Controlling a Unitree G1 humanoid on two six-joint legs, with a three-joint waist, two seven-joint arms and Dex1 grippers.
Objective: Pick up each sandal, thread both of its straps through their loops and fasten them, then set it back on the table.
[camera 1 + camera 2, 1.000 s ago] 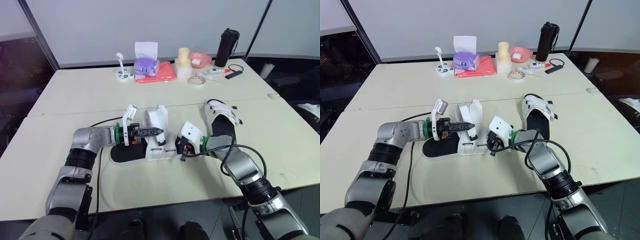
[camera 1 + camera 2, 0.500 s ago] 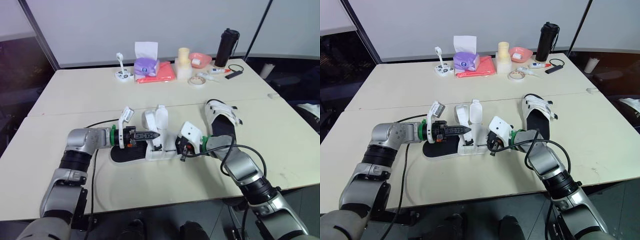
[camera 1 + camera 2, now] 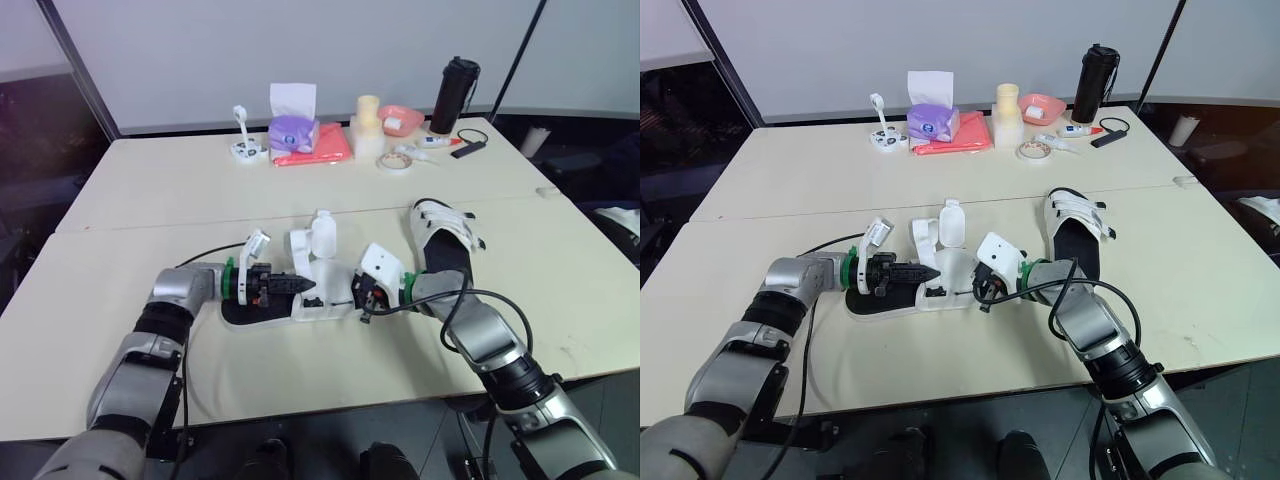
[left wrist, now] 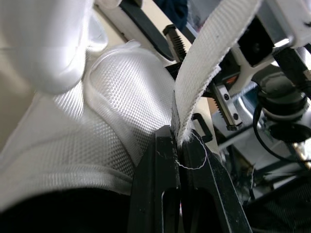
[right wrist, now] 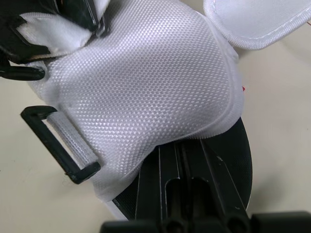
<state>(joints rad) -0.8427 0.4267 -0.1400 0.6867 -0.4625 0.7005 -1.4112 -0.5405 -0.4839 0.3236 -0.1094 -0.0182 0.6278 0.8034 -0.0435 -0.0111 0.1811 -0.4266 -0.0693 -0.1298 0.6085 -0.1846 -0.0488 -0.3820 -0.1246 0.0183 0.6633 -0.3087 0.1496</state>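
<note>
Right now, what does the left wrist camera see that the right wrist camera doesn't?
Left wrist view: the white strap pinched in the left gripper. Right wrist view: the black loop, the black sole, and the right gripper clamping the sandal by its edge. Both: its white woven upper.

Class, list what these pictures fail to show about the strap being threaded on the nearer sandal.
- Strap free end: left wrist view, cut off by the picture's edge beyond the left claw.
- Whether it has entered a loop on the nearer sandal: head views, too small, and the left claw covers that spot.
- Far sandal fastenings: head views, too small.
</note>
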